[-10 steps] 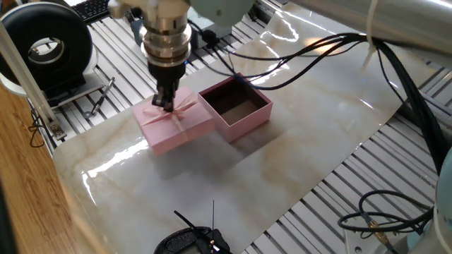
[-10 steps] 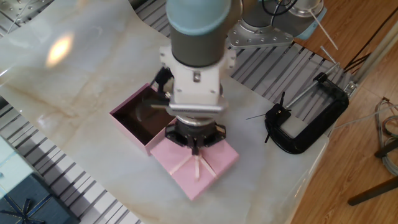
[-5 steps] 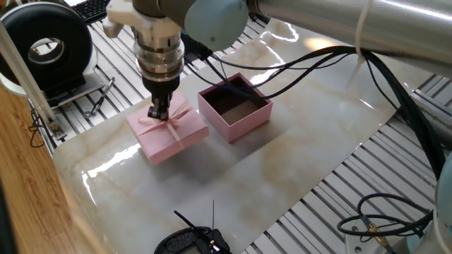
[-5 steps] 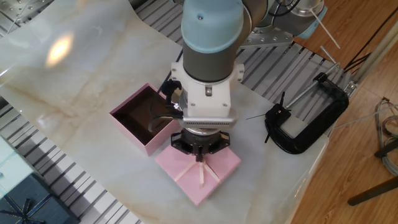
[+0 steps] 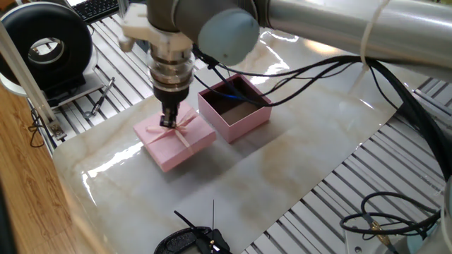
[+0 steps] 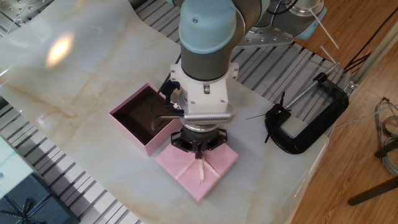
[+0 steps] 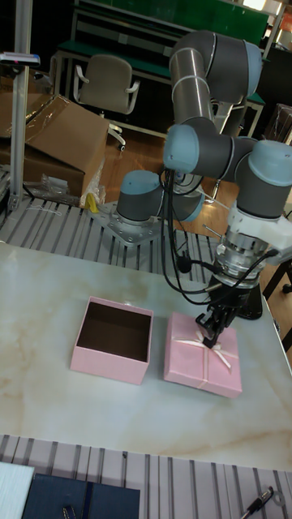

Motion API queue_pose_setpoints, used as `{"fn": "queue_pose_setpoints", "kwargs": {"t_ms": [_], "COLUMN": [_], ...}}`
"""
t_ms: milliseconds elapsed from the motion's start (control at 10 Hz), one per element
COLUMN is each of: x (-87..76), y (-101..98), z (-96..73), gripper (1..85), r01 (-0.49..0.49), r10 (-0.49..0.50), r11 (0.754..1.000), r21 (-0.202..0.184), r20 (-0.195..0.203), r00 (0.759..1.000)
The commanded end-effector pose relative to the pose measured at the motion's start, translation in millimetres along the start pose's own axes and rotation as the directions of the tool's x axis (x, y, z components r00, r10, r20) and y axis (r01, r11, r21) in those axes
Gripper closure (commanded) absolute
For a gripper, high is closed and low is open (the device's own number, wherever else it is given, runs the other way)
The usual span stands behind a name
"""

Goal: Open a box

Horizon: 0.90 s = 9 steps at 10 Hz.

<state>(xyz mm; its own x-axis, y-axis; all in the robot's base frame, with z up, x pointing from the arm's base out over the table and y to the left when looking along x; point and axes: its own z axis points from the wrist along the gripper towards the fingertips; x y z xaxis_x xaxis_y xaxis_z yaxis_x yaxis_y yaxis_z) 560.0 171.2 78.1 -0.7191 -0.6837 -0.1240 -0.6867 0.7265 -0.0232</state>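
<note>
- One open pink box (image 5: 236, 109) is seen on the marble table (image 5: 296, 152), its dark inside bare.
- One pink lid (image 5: 176, 137) is counted, hanging from the gripper just beside the box.
- One ribbon bow (image 5: 181, 125) is seen on that lid.
- One arm is counted, with one gripper (image 5: 167, 121) at the bow.
- One black clamp (image 6: 306, 119) is seen at the table's edge.
- One black round lamp (image 5: 46, 44) is counted in the far left corner.
- One keyboard (image 5: 97, 8) is partly seen behind it.
- One navy box (image 7: 79, 497) is counted at the near edge in the tall view.
- One chair (image 7: 104, 84) and one brown carton (image 7: 57, 138) are seen far behind.
</note>
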Motion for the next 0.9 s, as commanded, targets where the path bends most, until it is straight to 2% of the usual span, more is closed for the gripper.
{"fn": "queue_pose_setpoints", "kwargs": {"t_ms": [0, 400, 500, 800], "x": [8.2, 1.3, 0.2, -1.4], "y": [2.5, 7.6, 5.2, 2.3], "z": [10.4, 20.7, 21.1, 22.9], "gripper": [84.3, 84.3, 83.7, 48.0], "r01": [-0.006, -0.018, -0.012, 0.024], "r10": [0.006, 0.019, 0.013, -0.023], "r11": [1.000, 0.999, 1.000, 1.000], "r21": [-0.013, -0.029, -0.019, -0.011], "r20": [0.026, 0.049, 0.053, 0.058], "r00": [1.000, 0.999, 0.999, 0.998]}}
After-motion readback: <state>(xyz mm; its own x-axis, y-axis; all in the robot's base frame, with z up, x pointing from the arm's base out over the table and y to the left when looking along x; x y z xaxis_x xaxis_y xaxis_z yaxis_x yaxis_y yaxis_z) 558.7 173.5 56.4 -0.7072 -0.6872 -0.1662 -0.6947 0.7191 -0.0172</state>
